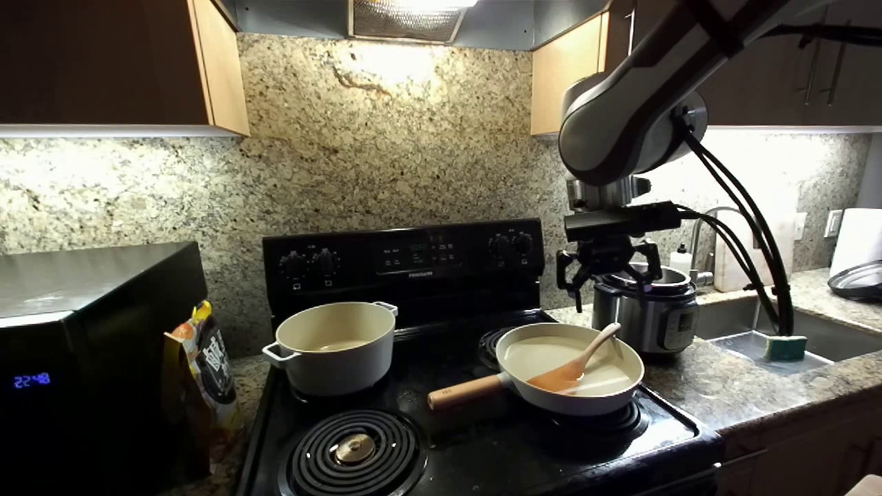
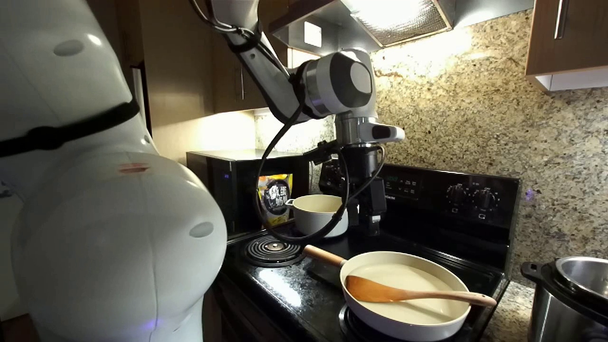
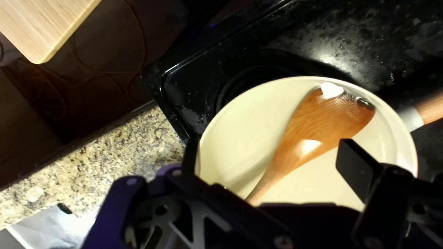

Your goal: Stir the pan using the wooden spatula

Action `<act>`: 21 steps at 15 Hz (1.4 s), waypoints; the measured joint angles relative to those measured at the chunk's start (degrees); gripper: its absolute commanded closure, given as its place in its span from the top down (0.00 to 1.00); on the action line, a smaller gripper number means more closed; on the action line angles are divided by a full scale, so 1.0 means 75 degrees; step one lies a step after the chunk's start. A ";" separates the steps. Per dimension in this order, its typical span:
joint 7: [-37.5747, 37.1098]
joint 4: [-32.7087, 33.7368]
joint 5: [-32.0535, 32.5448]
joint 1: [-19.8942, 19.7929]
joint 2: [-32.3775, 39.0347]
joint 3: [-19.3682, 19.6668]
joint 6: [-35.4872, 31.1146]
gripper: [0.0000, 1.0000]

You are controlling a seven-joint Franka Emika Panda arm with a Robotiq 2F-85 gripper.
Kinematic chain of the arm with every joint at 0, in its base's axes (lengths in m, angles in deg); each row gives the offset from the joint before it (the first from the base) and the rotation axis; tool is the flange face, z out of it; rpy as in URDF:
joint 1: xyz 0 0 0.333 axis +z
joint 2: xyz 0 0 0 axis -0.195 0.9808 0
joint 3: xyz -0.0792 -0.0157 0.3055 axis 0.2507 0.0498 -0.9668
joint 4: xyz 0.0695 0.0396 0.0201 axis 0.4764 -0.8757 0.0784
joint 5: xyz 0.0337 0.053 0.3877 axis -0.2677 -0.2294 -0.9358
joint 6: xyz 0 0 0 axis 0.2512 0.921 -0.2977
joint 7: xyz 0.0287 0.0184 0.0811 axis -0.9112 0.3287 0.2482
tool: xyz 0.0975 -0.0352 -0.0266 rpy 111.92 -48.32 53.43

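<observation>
The cream-white pan [image 1: 579,403] sits on a burner of the black stove, its wooden handle pointing away from the steel cooker. It also shows in an exterior view [image 2: 403,267] and the wrist view [image 3: 238,138]. The orange-brown wooden spatula [image 1: 559,376] lies in it, blade near the pan's handle side. The spatula's handle rests over the opposite rim in an exterior view [image 2: 380,290]. In the wrist view the gripper hides the end of the spatula's handle [image 3: 311,121]. My gripper [image 1: 610,296] is open and empty above the pan, pointing down [image 2: 365,225], fingers wide apart [image 3: 275,160].
A deeper two-handled pot [image 1: 337,365] stands on a back burner. A steel cooker [image 1: 644,324] stands on the counter beside the stove, near the sink [image 1: 837,337]. A snack bag [image 1: 210,362] leans by the microwave [image 1: 89,372]. A wooden board [image 3: 48,24] shows in the wrist view.
</observation>
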 measured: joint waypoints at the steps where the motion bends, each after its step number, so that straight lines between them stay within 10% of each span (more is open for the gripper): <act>1: -0.0129 0.0011 0.0099 -0.0050 0.0099 0.0048 -0.0034 1.00; 21: -0.0617 0.1228 0.0925 -0.0264 0.1602 0.1183 -0.0266 1.00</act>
